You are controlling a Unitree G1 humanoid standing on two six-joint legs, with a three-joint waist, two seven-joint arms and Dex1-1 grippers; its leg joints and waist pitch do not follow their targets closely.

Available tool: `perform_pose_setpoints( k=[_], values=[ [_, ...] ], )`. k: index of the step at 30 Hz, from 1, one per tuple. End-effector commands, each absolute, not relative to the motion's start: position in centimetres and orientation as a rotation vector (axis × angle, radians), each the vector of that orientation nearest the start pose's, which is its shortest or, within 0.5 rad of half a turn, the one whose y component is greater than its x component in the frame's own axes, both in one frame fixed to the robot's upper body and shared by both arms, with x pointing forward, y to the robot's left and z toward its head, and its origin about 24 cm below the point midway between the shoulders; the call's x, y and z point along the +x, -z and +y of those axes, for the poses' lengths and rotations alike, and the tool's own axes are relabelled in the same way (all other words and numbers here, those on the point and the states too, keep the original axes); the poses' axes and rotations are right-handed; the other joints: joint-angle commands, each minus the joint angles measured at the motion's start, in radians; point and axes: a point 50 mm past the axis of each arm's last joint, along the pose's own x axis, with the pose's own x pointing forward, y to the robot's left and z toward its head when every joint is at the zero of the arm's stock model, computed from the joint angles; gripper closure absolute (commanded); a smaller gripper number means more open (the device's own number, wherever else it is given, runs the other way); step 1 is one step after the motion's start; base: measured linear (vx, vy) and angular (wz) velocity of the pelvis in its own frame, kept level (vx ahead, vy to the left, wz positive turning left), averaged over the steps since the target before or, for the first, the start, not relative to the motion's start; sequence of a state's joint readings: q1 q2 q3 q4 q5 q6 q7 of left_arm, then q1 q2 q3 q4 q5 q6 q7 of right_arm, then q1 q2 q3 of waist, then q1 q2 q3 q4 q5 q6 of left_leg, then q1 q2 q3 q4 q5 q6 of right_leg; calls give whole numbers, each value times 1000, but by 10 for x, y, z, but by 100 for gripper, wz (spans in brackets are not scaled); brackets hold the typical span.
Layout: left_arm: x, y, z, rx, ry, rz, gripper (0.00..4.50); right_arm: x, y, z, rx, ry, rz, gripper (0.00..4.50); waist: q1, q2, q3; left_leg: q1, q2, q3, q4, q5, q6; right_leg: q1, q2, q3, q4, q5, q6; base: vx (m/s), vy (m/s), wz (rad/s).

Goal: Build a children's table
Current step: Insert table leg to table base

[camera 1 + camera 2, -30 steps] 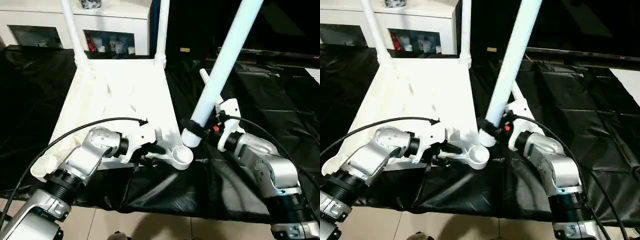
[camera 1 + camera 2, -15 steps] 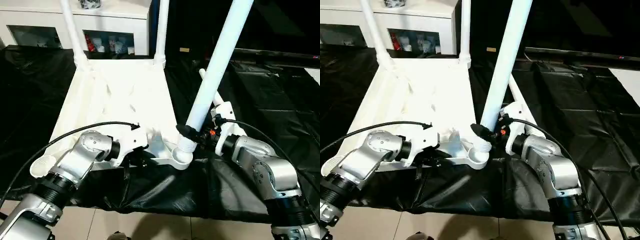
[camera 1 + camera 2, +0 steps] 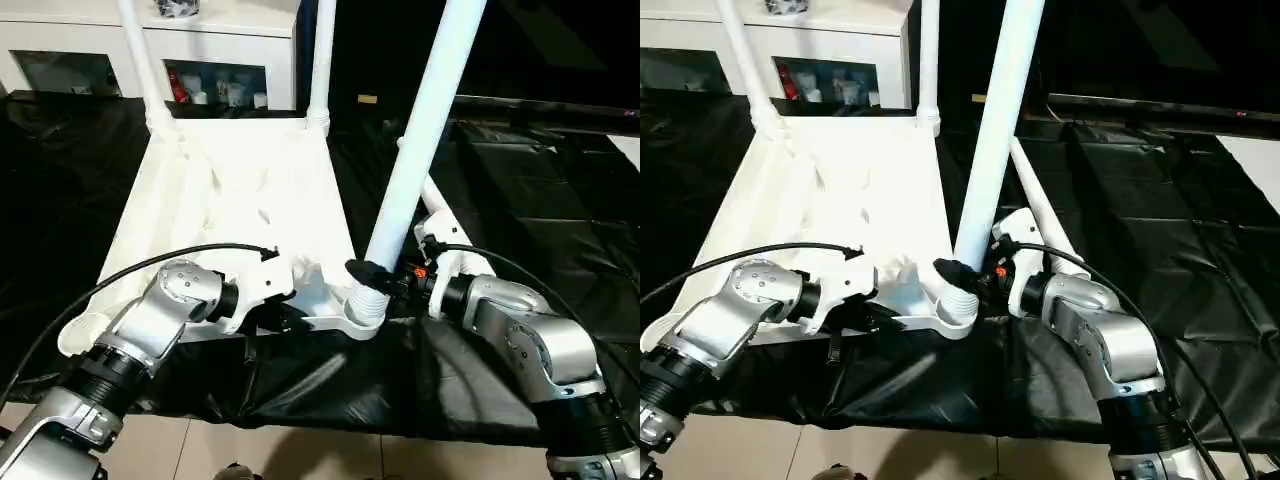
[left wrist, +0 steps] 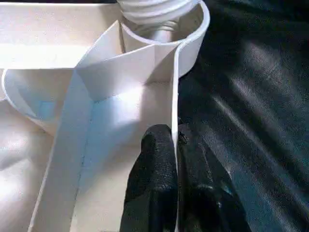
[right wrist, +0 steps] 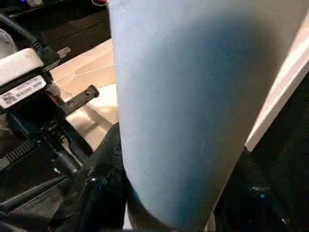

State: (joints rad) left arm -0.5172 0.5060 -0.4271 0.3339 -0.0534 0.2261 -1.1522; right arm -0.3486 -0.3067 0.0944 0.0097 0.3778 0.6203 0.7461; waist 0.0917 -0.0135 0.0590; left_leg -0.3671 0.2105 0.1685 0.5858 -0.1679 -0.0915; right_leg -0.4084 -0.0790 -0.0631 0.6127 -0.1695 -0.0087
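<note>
Black sheeting [image 3: 520, 180] covers the low work surface, with a white glass-door cabinet [image 3: 215, 50] behind it. On the sheeting lies the upside-down white plastic rectangular table top [image 3: 235, 190], its ribbed underside facing up; two long white tapered tubular legs [image 3: 322, 60] already stand in the far corner sockets. A fourth white leg [image 3: 1040, 215] lies loose on the sheeting just beside the top.

The right gripper [image 3: 385, 282] clasps the third white tubular leg [image 3: 420, 140] low on its shaft, and the leg's threaded end sits in the round near-right corner socket [image 3: 360, 318]. The leg leans slightly rather than standing square to the top. The left gripper [image 4: 175, 145] pinches the thin side wall [image 4: 175, 92] of the top close to that socket, fingers [image 4: 154, 159] nearly together with only the wall between them.

The main risk, as I judge it, is cross-threading: turning or pushing while the leg is tilted could jam the threads. A thin-wall pinch may also slip, letting the top slide on the slick sheeting. The near-left socket [image 3: 85, 335] is still empty.
</note>
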Motion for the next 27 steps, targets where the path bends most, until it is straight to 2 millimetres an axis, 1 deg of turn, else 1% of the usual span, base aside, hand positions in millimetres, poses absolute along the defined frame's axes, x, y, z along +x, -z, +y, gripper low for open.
perform_pose_setpoints(
  k=[1,3,5,6,8,9,10,11,13,14,15,16,17,19,20,21,22,24,25,26,27],
  values=[
    [299,-62,133,440,1347,452,450,291,-86,-125,78,-966,338,261,4,4,-72,10,12,2,-69,-220,-22,54,-53,40,-69,-244,-163,0,0,0],
    [300,-62,131,428,1347,441,450,294,-83,-124,69,-960,348,261,3,3,-71,9,10,3,-69,-218,-21,52,-52,40,-70,-246,-164,0,0,0],
    [301,-62,129,420,1345,434,450,297,-80,-123,69,-953,355,261,2,2,-71,8,9,3,-68,-225,-22,53,-53,40,-72,-271,-161,0,0,0],
    [301,-61,129,420,1342,431,450,298,-79,-123,69,-953,359,261,3,3,-70,10,10,4,-68,-231,-20,50,-54,41,-74,-282,-158,0,0,0],
    [302,-60,128,414,1331,423,450,301,-76,-120,55,-953,375,261,2,2,-71,8,9,2,-68,-233,-20,52,-54,40,-75,-294,-153,0,0,0],
    [302,-60,128,414,1331,423,450,301,-76,-120,55,-953,375,261,1,-1,-70,8,10,2,-69,-235,-21,52,-54,40,-76,-300,-151,0,0,0],
    [303,-60,128,412,1316,415,450,303,-74,-119,27,-955,390,261,1,1,-70,8,10,2,-69,-236,-22,51,-54,40,-76,-308,-147,0,0,0],
    [303,-59,127,417,1311,410,450,303,-74,-119,17,-956,393,261,0,-1,-69,7,10,1,-70,-237,-23,52,-53,39,-74,-314,-146,0,0,0],
    [303,-59,127,427,1306,404,450,305,-73,-118,12,-958,393,261,1,-1,-68,9,10,2,-70,-246,-22,49,-55,40,-79,-341,-137,0,0,0],
    [304,-59,127,435,1299,402,450,305,-73,-118,12,-959,393,261,1,-1,-69,10,9,2,-69,-245,-21,49,-55,41,-80,-348,-134,0,0,0],
    [304,-58,127,445,1290,398,450,305,-74,-118,12,-960,392,261,1,-3,-69,10,10,2,-69,-245,-19,49,-55,41,-81,-347,-133,0,0,0],
    [305,-56,127,431,1279,412,450,306,-73,-118,12,-963,392,261,1,-2,-69,10,10,3,-69,-246,-19,48,-54,41,-80,-348,-133,0,0,0],
    [306,-54,129,426,1259,432,423,306,-73,-118,10,-967,392,261,0,-2,-67,11,10,2,-70,-255,-19,47,-54,40,-82,-363,-130,0,0,0],
    [306,-53,130,426,1247,439,395,307,-73,-118,9,-968,391,261,0,-3,-66,11,8,2,-70,-264,-19,47,-54,40,-85,-386,-123,0,0,0],
    [307,-51,133,454,1229,446,395,307,-73,-117,9,-969,391,261,1,-1,-66,14,8,2,-69,-273,-19,44,-54,40,-88,-407,-118,0,0,0],
    [307,-50,134,466,1226,448,384,307,-73,-117,10,-971,390,261,2,-1,-66,17,9,2,-69,-282,-19,41,-55,40,-90,-416,-116,0,0,0],
    [307,-49,135,466,1226,450,384,307,-73,-117,10,-972,389,261,2,0,-66,15,9,1,-70,-288,-20,42,-55,40,-91,-423,-114,0,0,0],
    [306,-49,136,435,1235,454,379,307,-73,-117,10,-973,388,261,1,-3,-65,14,8,-1,-72,-302,-22,42,-56,37,-94,-457,-99,0,0,0],
    [307,-49,136,433,1234,455,415,308,-73,-117,9,-972,388,261,1,-3,-65,14,7,-1,-72,-303,-21,42,-56,37,-95,-465,-96,0,0,0],
    [307,-48,137,432,1232,459,423,308,-73,-117,9,-972,388,261,1,-2,-66,14,7,-1,-71,-305,-21,41,-56,37,-97,-474,-93,0,0,0],
    [307,-48,137,432,1232,461,419,308,-72,-117,9,-972,388,261,1,-2,-66,14,8,-2,-72,-305,-21,41,-56,37,-97,-473,-92,0,0,0]
  ],
)
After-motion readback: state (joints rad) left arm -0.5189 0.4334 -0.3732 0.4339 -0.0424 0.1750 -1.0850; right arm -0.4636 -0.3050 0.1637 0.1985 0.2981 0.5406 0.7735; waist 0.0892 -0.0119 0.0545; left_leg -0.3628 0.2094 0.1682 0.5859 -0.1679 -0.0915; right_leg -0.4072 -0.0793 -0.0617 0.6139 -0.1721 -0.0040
